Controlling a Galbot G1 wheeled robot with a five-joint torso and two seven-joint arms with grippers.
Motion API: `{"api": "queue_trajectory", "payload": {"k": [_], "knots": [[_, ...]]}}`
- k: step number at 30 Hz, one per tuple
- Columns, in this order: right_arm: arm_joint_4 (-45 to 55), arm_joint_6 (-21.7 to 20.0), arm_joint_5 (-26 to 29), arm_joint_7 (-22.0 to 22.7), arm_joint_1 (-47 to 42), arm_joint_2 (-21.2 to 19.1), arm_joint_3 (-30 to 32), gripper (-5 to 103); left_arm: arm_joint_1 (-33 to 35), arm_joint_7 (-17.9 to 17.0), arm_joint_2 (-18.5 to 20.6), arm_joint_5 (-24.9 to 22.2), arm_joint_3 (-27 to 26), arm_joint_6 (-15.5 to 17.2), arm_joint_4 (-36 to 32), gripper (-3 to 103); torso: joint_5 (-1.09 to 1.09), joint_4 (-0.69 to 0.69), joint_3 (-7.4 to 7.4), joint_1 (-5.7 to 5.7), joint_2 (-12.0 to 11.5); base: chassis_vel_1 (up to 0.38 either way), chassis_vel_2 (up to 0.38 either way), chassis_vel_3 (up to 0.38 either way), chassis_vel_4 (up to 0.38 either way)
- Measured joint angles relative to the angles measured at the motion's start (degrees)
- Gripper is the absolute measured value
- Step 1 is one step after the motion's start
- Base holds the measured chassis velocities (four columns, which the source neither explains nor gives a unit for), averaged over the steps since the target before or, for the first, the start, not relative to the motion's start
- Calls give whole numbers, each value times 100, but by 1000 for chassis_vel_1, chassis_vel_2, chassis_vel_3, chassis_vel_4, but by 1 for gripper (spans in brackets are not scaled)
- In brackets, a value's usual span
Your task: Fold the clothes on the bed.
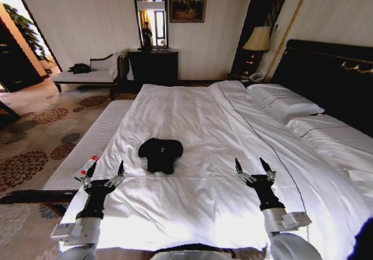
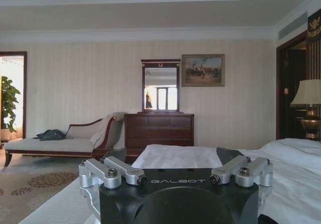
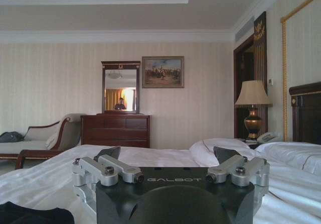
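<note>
The clothes are one black T-shirt (image 1: 160, 154), lying spread out on the white sheet of the bed (image 1: 198, 120), near its foot and a little left of centre. A dark corner of the T-shirt (image 3: 30, 215) shows in the right wrist view. My left gripper (image 1: 106, 168) hovers open over the sheet, short of the shirt and to its left. At about the same height on the shirt's right, my right gripper (image 1: 250, 164) is open too. Both hold nothing and stand apart from the shirt. In the wrist views the left gripper (image 2: 173, 154) and the right gripper (image 3: 167, 154) have their fingers spread wide.
A white-cushioned bench (image 1: 93, 143) runs along the bed's left side. The dark headboard (image 1: 332, 73) and pillows (image 1: 285, 105) are on the right. Against the far wall stand a chaise (image 1: 87, 76), a dark dresser (image 1: 152, 66) and a lamp (image 1: 257, 38). Patterned carpet (image 1: 41, 132) lies to the left.
</note>
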Motion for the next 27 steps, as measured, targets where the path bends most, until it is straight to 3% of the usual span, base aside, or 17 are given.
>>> {"api": "queue_trajectory", "payload": {"k": [12, 27], "knots": [[-82, 166, -65, -76, 49, 6, -72, 100, -43, 1, 37, -92, -109, -4, 29, 100, 0, 0, 1, 2, 0, -7, 10, 10, -11], [-568, 134, 409, 44, 574, -265, -415, 100, -257, -127, 35, -191, -314, 100, 424, 100, 0, 0, 1, 2, 0, 0, 0, 0, 0]]}}
